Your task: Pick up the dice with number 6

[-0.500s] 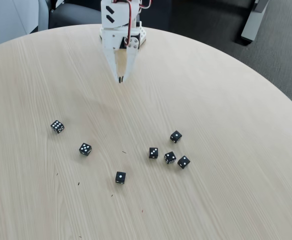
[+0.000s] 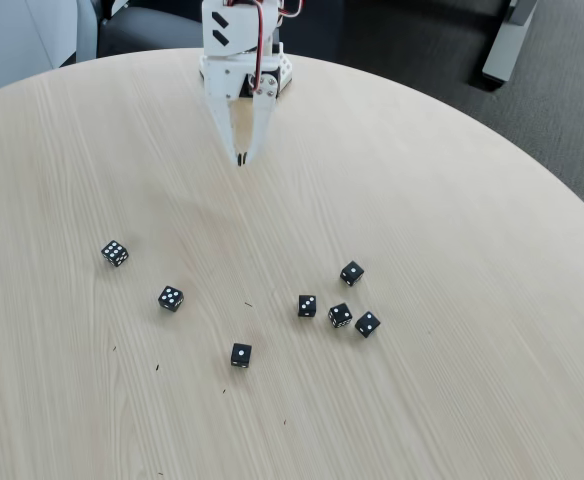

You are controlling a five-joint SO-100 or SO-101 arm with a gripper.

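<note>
Hand up top, six-die far left on counter.
Fixed view: hand [image 2: 240, 158] at 12 o'clock, tips together, holding nothing. Dice with number 6 [image 2: 115, 253] sits at 9 o'clock on the counter [image 2: 452, 200], well apart from hand; six other black dice spread toward 5 o'clock.

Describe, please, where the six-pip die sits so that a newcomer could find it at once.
On the round wooden table, look to the far left of the scattered black dice, in the fixed view. The six die lies apart there, leftmost of all, its top crowded with pips.
</note>
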